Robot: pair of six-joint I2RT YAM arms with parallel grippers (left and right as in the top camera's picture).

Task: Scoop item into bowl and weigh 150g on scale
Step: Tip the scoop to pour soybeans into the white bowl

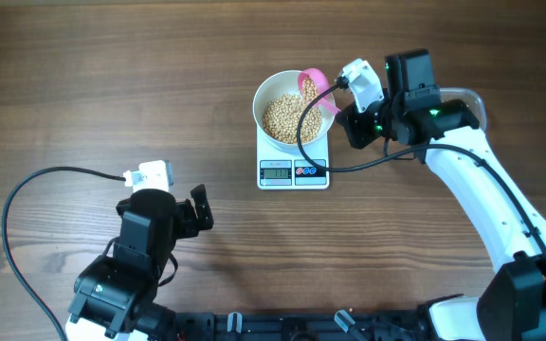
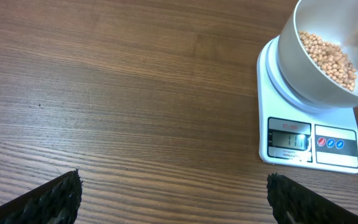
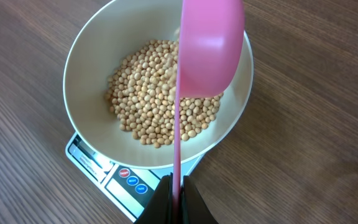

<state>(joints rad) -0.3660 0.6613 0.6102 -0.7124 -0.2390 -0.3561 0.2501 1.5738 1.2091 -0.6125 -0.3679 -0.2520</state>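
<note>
The white bowl stands on the white scale and holds a heap of beige beans. My right gripper is shut on the thin handle of a pink scoop, whose cup hangs tilted over the bowl's far rim. In the right wrist view the scoop hides part of the beans, and the gripper pinches the handle above the scale. My left gripper stands open over bare wood, well left of the scale and bowl.
A black cable from the right wrist camera runs across the bowl and the scale's front. A clear rounded tub edge shows behind the right arm. The left arm's cable loops over the table's left side.
</note>
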